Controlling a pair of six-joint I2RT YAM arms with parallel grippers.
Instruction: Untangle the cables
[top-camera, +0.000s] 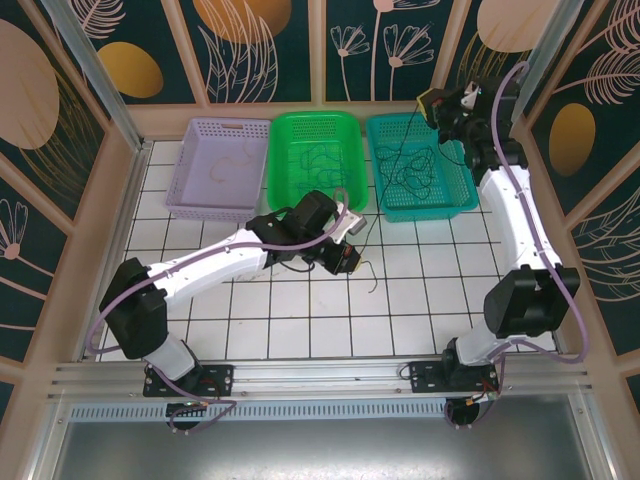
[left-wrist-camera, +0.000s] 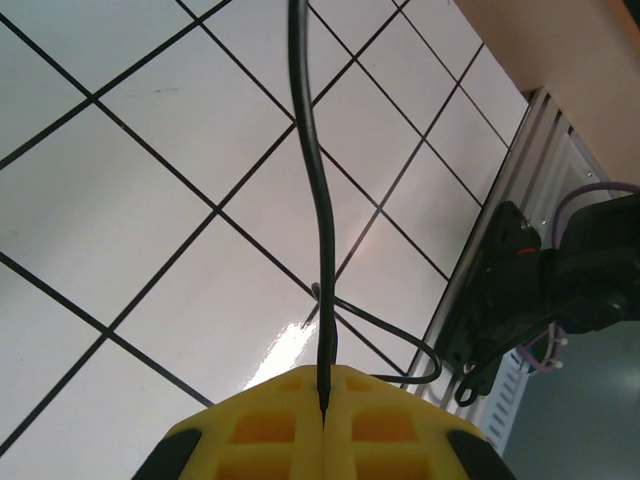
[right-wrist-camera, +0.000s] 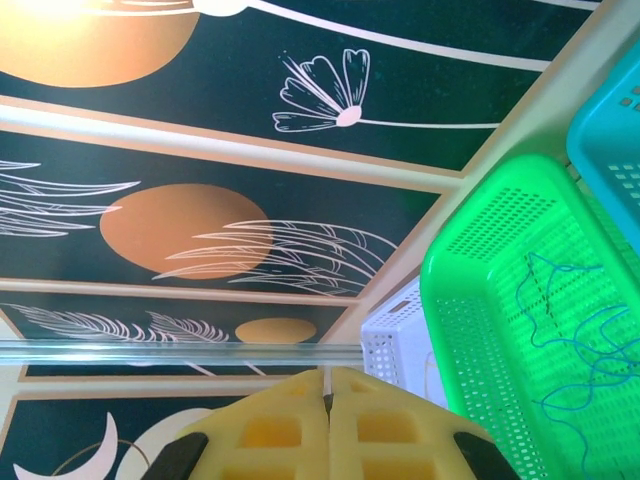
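My left gripper (top-camera: 352, 258) is low over the middle of the tiled table, shut on a thin black cable (top-camera: 374, 283). In the left wrist view the yellow fingertips (left-wrist-camera: 300, 400) pinch that black cable (left-wrist-camera: 318, 200), which runs straight away from them, while its other part loops on the tiles. More cables lie tangled in the teal basket (top-camera: 470, 195), in the green basket (top-camera: 283, 200) and, one pale one, in the lilac basket (top-camera: 185, 205). My right gripper (top-camera: 428, 103) is raised at the back above the teal basket, shut (right-wrist-camera: 326, 398), with the same black cable held between its fingers.
The three baskets stand in a row along the back wall. The right wrist view looks across the green basket (right-wrist-camera: 470, 330), with thin bluish cables inside, to the lilac basket (right-wrist-camera: 395, 345). A metal rail and an arm base (left-wrist-camera: 520, 290) line the table's near edge.
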